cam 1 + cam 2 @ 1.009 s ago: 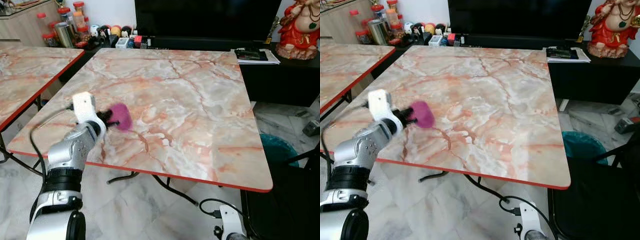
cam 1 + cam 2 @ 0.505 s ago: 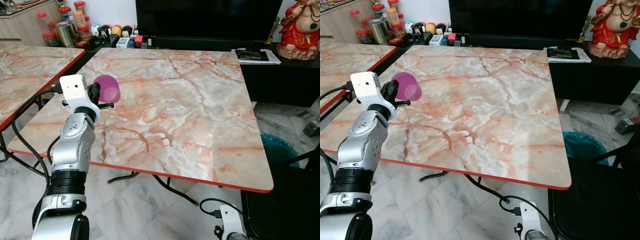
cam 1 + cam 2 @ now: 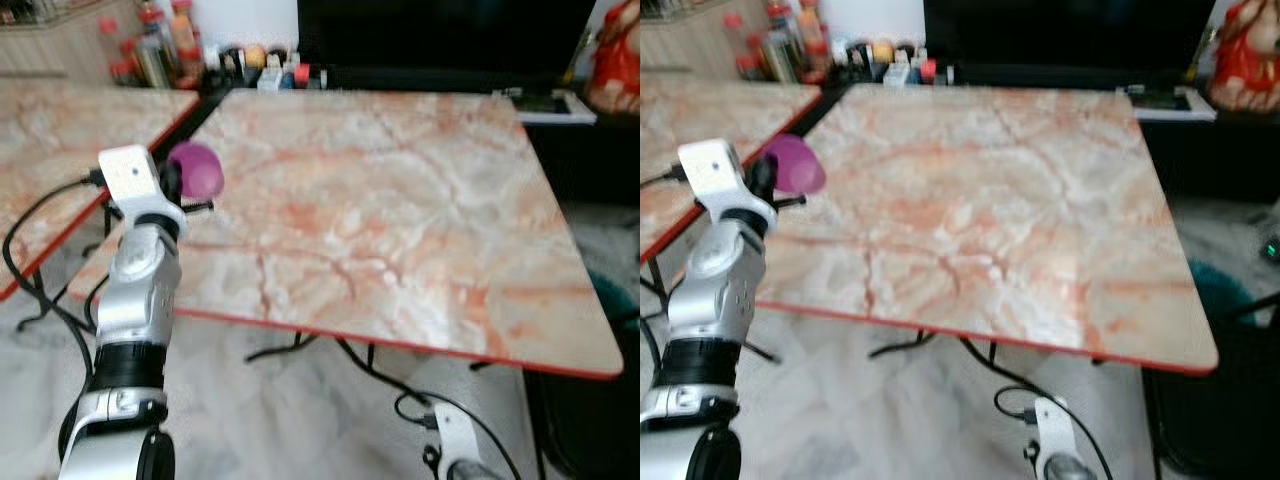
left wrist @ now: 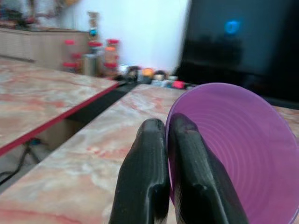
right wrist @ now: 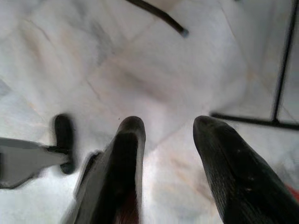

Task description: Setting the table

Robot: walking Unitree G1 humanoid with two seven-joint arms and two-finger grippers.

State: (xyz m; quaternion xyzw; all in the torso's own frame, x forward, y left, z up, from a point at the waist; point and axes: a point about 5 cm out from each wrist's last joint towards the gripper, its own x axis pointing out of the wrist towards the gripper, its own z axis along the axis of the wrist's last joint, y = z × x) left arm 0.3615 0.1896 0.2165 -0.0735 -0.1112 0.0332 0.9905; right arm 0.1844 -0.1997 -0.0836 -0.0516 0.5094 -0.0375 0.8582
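Gripping purple cup (image 4: 233, 149) by rim, left gripper (image 4: 161, 140) above marble table (image 3: 400, 210); cup empty. Right gripper (image 5: 168, 133) spread apart.

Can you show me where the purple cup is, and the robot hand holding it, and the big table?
purple cup (image 4: 243, 154), left wrist view, inner wall.
left gripper (image 4: 169, 133), left wrist view, between fingertips.
marble table (image 3: 400, 210), left eye view, bare top.

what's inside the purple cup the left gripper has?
Nothing visible: the left wrist view looks into the purple cup and shows only ribbed wall. The left gripper pinches its rim, fingers covering that edge.
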